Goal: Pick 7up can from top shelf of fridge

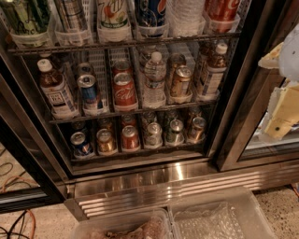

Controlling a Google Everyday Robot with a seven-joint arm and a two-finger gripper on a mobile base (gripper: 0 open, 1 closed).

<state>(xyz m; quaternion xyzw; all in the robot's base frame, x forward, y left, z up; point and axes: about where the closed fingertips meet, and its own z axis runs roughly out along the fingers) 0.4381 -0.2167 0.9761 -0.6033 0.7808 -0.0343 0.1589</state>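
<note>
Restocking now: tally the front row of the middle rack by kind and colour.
Brown bottles: 2
Clear water bottle: 1
Blue can: 1
Red can: 1
Gold can: 1
Total: 6
The gripper is at the right edge, in front of the fridge door.

Green "7up" lettering with a red dot stands on the tall white-silver 7up can (112, 14), held in a clear holder on the dark wire top shelf (187, 39). The tall blue can (150, 11) just right of it bears the round Pepsi emblem. White script, not legible, runs across the short red can (124, 88) one rack below. The brown bottle's white label (57, 99) shows dark unreadable print. The pale claw (281, 114) hangs at the right edge
</note>
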